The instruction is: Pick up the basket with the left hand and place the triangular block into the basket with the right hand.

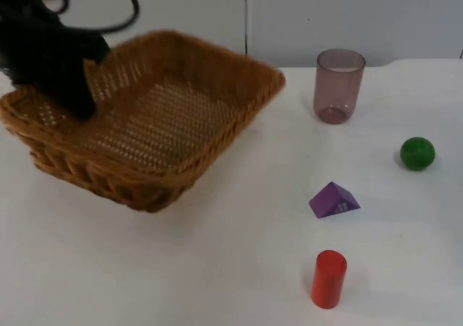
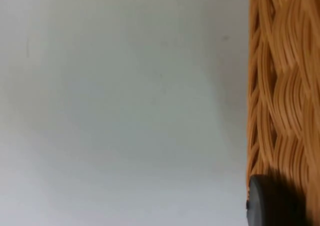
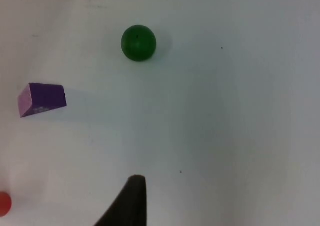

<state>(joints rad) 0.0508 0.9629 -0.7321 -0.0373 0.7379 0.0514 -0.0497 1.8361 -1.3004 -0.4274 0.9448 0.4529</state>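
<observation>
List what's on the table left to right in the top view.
left gripper at the basket's rim → basket → purple triangular block → green ball. The red cylinder and the cup overlap the block's span, so both are left out.

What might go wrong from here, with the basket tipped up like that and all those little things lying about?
The woven wicker basket hangs tilted from the left gripper, gripped at one rim, so it may swing or slip.

The purple triangular block lies between the green ball and the red cylinder; the right gripper, hovering over the table, might nudge either.

The sloped faces of the block may slide out of a pinch.
</observation>
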